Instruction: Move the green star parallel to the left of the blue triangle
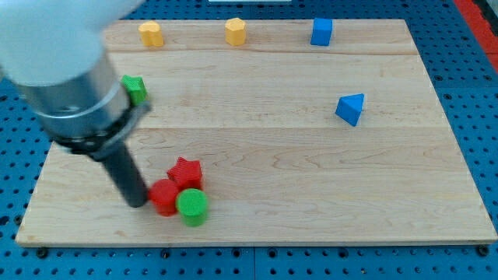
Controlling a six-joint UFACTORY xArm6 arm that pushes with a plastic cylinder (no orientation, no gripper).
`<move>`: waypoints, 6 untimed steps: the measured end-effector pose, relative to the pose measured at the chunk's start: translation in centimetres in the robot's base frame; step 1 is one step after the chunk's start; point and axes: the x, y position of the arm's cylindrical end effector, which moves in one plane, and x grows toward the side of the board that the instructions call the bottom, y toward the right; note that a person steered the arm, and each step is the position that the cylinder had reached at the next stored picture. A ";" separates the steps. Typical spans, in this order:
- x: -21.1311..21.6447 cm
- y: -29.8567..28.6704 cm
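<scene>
The green star (135,88) lies near the board's left edge, partly hidden behind my arm's grey body. The blue triangle (351,108) lies on the right side of the board, far to the right of the star and slightly lower in the view. My tip (138,202) is at the lower left, touching the left side of a red block (163,196). It is well below the green star.
A red star (186,171) and a green cylinder (191,206) cluster with the red block. Two yellow blocks (151,33) (235,30) and a blue cube (321,31) sit along the top edge. The wooden board (296,179) rests on a blue pegboard.
</scene>
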 end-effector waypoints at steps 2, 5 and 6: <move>-2.6 -6.9; -20.5 -10.5; -20.6 -0.5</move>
